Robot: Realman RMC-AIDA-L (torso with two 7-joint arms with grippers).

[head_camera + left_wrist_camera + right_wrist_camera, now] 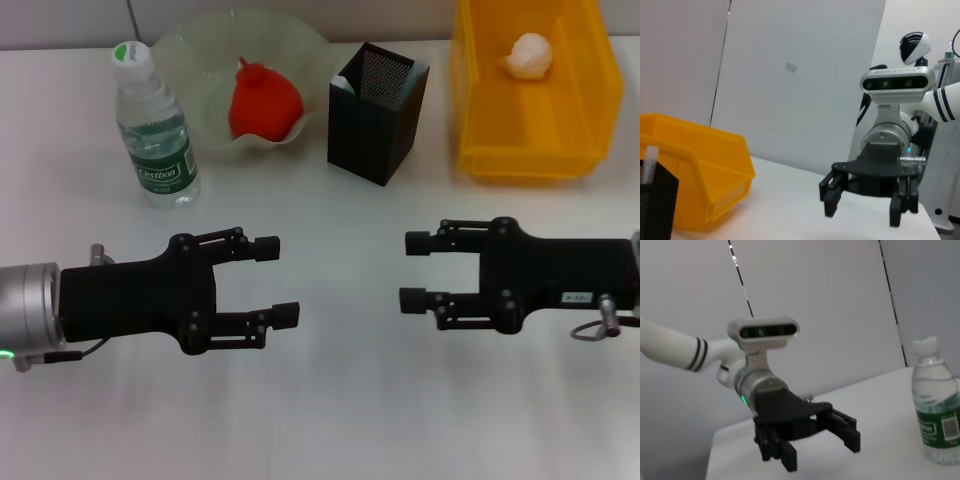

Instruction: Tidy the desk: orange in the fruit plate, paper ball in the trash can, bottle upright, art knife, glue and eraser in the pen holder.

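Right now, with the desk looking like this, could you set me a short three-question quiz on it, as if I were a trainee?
1. True or false: the bottle lies on its side.
2. What sits in the fruit plate?
3. The paper ball is in: A) the pen holder, B) the trash can, C) the left gripper.

Key: 1 false, it stands upright. 2 the orange. 3 B. Both the left gripper and the right gripper hover with open, empty jaws.

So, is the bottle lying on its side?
No, the bottle stands upright on the table, cap on top, beside the fruit plate.
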